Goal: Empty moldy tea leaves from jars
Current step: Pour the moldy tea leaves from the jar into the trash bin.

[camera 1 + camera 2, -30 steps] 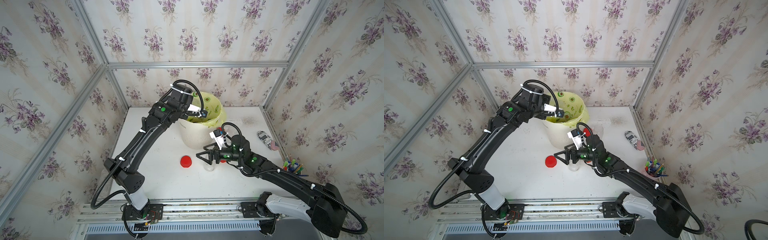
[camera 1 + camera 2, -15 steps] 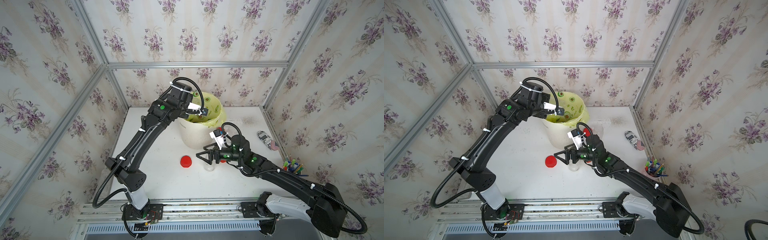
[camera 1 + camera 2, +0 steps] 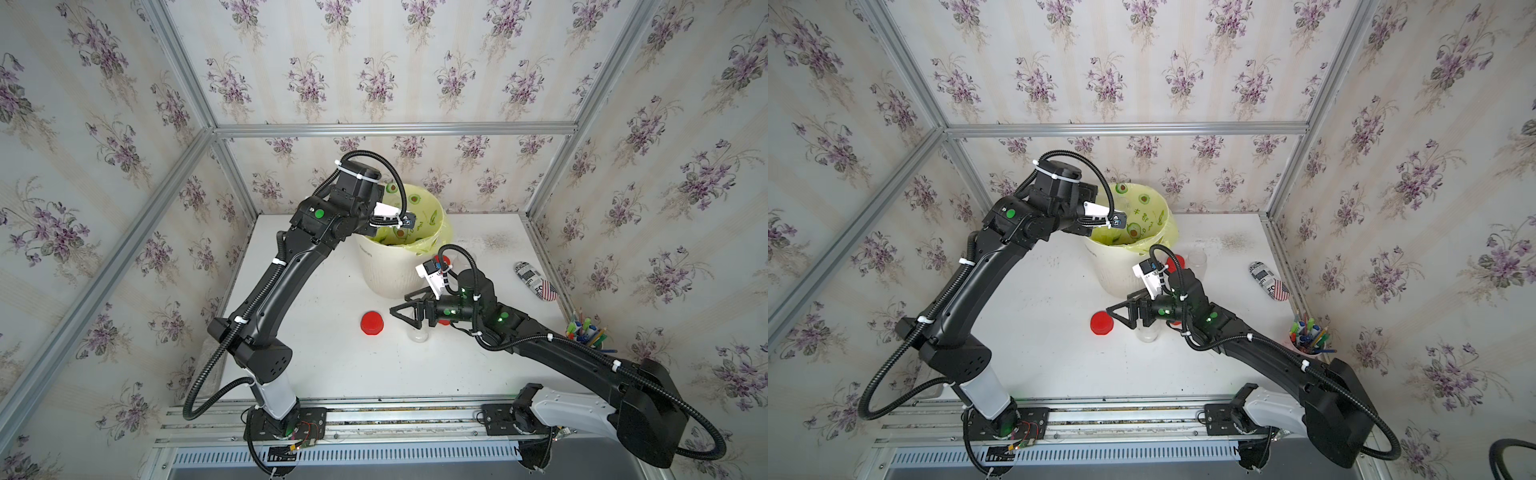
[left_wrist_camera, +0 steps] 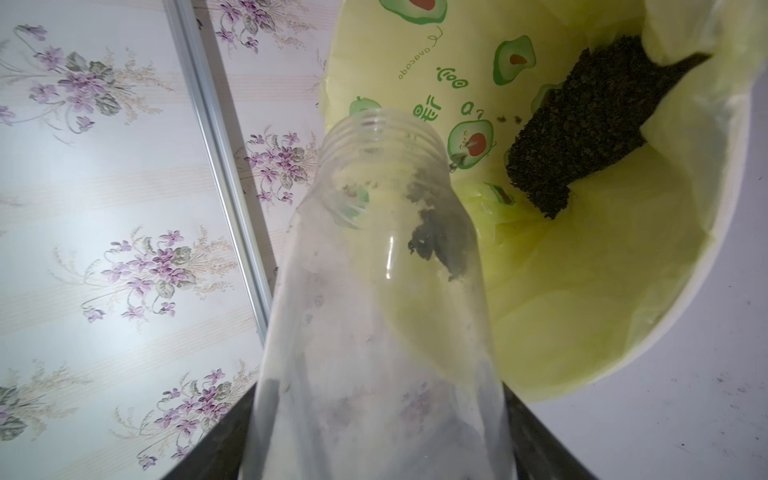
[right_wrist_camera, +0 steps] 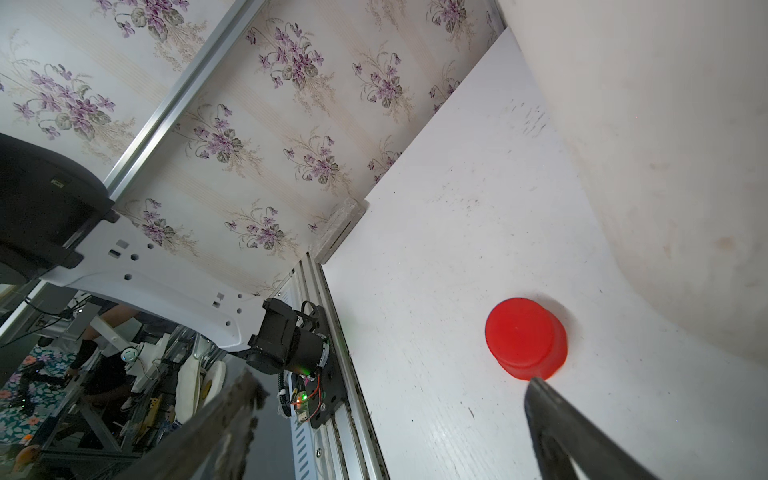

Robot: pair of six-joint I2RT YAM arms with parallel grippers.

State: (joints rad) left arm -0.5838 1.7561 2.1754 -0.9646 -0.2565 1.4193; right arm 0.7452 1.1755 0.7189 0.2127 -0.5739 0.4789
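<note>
Bright and evenly lit in both top views, under soft diffuse light; only a faint shadow beside the red lid [image 3: 372, 323] on the worktop [image 3: 332, 365]. Hazy and out of focus across the near jar [image 4: 382, 291] in the left wrist view, with a thin glare streak on its wall and a washed-out patch on the wallpaper [image 4: 104, 174]. Blurred on the close fingers [image 5: 548, 409] in the right wrist view, crisp on the lid.
</note>
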